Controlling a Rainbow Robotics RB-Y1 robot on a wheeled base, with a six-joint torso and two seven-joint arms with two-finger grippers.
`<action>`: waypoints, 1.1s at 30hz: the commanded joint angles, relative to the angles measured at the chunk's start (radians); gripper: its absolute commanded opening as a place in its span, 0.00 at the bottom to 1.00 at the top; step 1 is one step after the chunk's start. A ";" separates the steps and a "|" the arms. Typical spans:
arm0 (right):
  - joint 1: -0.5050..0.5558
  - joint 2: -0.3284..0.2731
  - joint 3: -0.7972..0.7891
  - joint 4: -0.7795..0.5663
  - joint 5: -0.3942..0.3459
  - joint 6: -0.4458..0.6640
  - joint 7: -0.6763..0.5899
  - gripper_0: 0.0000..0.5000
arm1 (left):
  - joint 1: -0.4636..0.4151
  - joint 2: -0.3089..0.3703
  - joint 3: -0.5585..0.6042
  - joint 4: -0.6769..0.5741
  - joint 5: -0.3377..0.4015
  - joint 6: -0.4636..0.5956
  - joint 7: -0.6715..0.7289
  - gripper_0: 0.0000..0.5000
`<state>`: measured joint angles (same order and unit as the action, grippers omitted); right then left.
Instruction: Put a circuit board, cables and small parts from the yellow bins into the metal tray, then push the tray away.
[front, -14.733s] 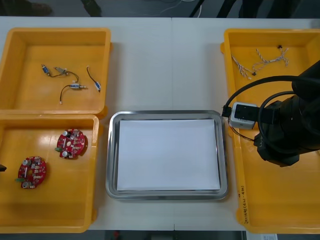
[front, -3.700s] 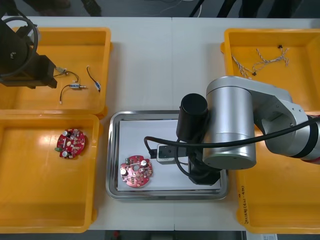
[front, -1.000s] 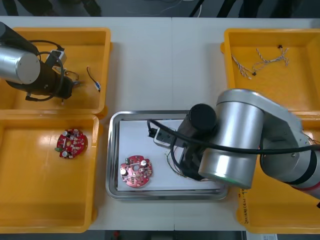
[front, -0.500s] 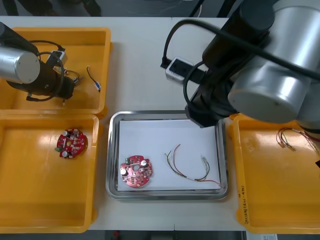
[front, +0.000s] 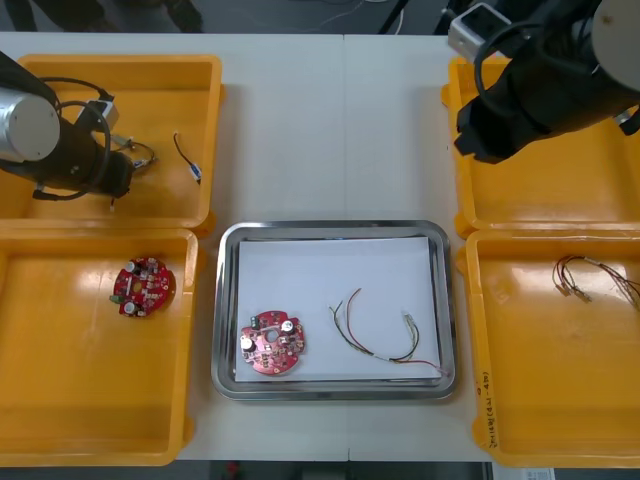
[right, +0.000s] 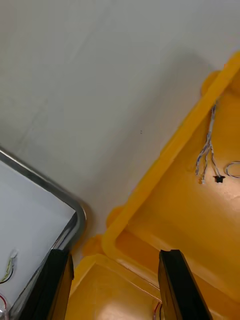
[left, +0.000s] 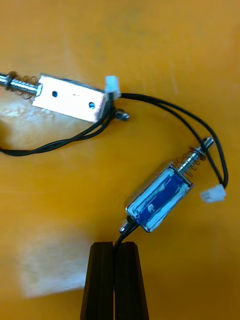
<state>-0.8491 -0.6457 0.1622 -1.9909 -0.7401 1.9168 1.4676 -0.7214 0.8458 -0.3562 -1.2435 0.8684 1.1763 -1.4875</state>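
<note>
My left gripper (left: 114, 244) is down in the far left yellow bin (front: 200, 75), shut on the thin black wire of a small metal part (left: 159, 199) with a blue body. A second small metal part (left: 70, 97) lies beyond it. My left arm (front: 60, 150) reaches in from the left. The metal tray (front: 226, 300), white inside, holds a round red circuit board (front: 271, 343) and a red and yellow cable (front: 385, 335). My right gripper (right: 114, 255) is open and holds nothing, above the near rim of the far right bin (right: 150, 192). A twisted blue and white cable (right: 207, 155) lies inside that bin.
Another circuit board (front: 143, 286) lies in the near left bin (front: 100, 445). A red and yellow cable (front: 590, 275) is in the near right bin (front: 500, 440). Another small metal part with a black wire (front: 187, 158) rests in the far left bin. My right arm (front: 540, 90) covers much of the far right bin.
My right arm has swung from the tray's far edge to the far right bin, leaving the red and yellow cable in the tray. The left arm has shifted only slightly.
</note>
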 joint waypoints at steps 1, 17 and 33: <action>-0.045 -0.055 -0.125 0.073 0.018 0.003 -0.021 1.00 | -0.046 0.068 0.010 -0.004 0.018 0.025 -0.126 0.00; -0.050 -0.080 -0.282 0.340 0.171 0.003 -0.003 1.00 | -0.070 0.076 0.013 0.064 0.037 0.016 -0.152 0.19; -0.116 -0.080 -0.311 0.573 0.215 -0.133 0.000 1.00 | -0.107 0.076 0.023 0.070 0.054 0.040 -0.162 1.00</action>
<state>-0.8918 -0.6855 -0.1144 -1.4542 -0.5395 1.8215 1.4678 -0.7724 0.8742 -0.3562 -1.1712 0.9097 1.1963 -1.5473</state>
